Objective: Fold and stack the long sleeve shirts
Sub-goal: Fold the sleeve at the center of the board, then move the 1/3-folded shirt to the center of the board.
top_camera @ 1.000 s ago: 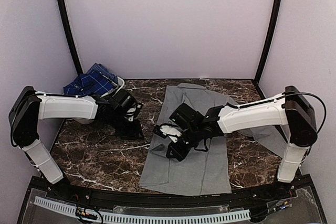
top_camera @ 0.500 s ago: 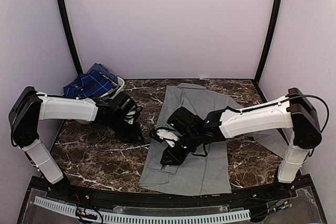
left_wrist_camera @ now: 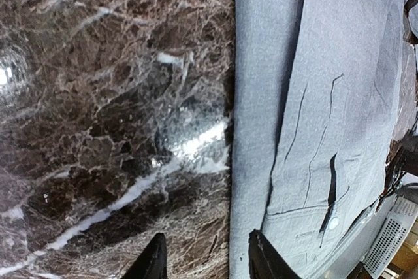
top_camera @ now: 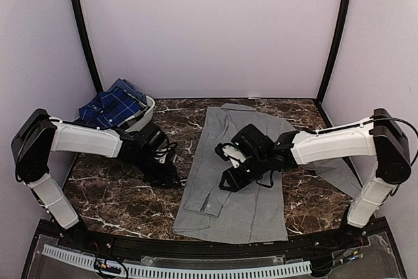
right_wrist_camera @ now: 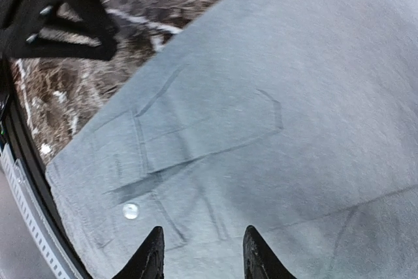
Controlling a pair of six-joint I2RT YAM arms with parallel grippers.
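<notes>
Hovering low over the grey shirt (right_wrist_camera: 294, 96), the right gripper (right_wrist_camera: 204, 243) has its two dark fingers spread apart with nothing between them. Below it, in the right wrist view, lies a buttoned cuff (right_wrist_camera: 163, 155) with a small pale button (right_wrist_camera: 130, 211) near the shirt's edge.

The left gripper (left_wrist_camera: 208, 256) is likewise parted and empty. One fingertip is over the bare marble table (left_wrist_camera: 98, 129) and the other over the long left edge of the grey shirt (left_wrist_camera: 326, 96). Whether the tips touch the surface cannot be told.

From the overhead camera, the right gripper (top_camera: 226, 181) sits over the middle of the grey shirt (top_camera: 248, 210), its white arm reaching in from the right side. The left gripper (top_camera: 168, 176) is just beside the shirt's left edge, its arm stretched across the dark table (top_camera: 111, 191).

The grey shirt lies flat in the centre of the table, collar end towards the back wall. One sleeve (top_camera: 208, 191) is folded lengthwise over its left side. The other sleeve (top_camera: 339, 173) trails out towards the right.

The dark blue plaid shirt (top_camera: 114, 104) is bunched in a white basket (top_camera: 149, 105) at the back left corner, well apart from the grey one.
</notes>
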